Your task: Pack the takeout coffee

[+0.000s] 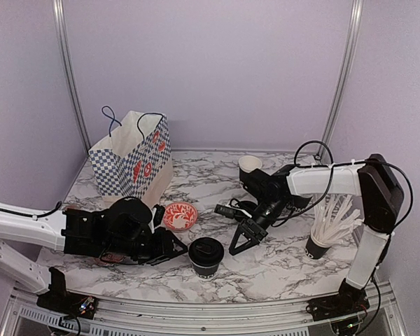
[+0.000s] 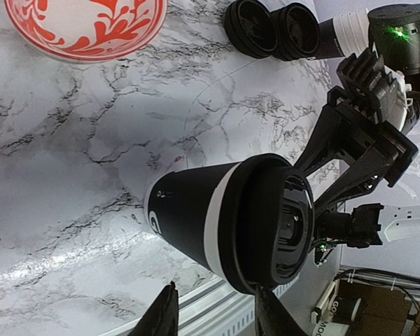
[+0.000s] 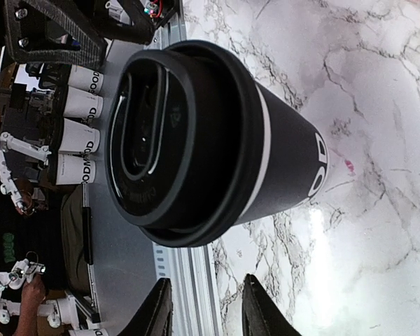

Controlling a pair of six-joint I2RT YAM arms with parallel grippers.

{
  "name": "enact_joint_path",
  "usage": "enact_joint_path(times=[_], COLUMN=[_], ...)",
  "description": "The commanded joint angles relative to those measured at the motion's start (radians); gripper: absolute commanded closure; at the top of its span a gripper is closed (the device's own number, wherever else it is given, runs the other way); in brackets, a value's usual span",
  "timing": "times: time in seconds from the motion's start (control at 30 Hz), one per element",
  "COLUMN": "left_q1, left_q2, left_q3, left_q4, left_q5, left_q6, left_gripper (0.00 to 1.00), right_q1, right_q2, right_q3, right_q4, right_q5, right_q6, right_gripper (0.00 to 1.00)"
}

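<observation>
One takeout coffee (image 1: 206,256), a black cup with white lettering and a black lid, stands upright near the table's front edge between my two grippers. My left gripper (image 1: 175,246) sits just left of it, low over the marble. In the left wrist view the cup (image 2: 217,217) fills the centre and the left gripper (image 2: 217,318) is open beneath it, holding nothing. My right gripper (image 1: 243,238) hangs just right of the cup. In its wrist view the lidded cup (image 3: 210,140) is close ahead of the open right gripper (image 3: 206,308).
A blue-checked paper bag (image 1: 133,157) stands open at the back left. A red patterned bowl (image 1: 179,215) lies behind the cup. An open cup with a cream inside (image 1: 250,165) stands at the back, a straw-filled cup (image 1: 322,238) at the right. Two black lids (image 2: 269,31) lie near the right arm.
</observation>
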State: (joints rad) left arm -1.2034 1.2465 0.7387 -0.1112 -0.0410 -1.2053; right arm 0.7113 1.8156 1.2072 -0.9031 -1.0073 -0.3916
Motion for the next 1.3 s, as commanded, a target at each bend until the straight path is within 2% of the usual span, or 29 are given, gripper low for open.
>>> enact_joint_path(times=[0.0, 0.53, 1.27], left_q1=[-0.005, -0.005, -0.005], left_q2=[0.007, 0.078, 0.227], left_q3=[-0.002, 0.014, 0.038], left_q4=[0.096, 0.128, 0.251], left_q5=[0.024, 0.036, 0.135], left_q6=[-0.02, -0.058, -0.102], left_gripper=[0.63, 0.72, 0.72], right_q1=[0.004, 0.004, 0.037], right_q2=[0.007, 0.055, 0.085], right_q3=[0.059, 0.101, 0.064], right_q4=[-0.017, -0.014, 0.046], right_q5=[-0.057, -0.114, -0.135], right_q6=[0.011, 0.022, 0.072], right_gripper=[0.68, 0.72, 0.77])
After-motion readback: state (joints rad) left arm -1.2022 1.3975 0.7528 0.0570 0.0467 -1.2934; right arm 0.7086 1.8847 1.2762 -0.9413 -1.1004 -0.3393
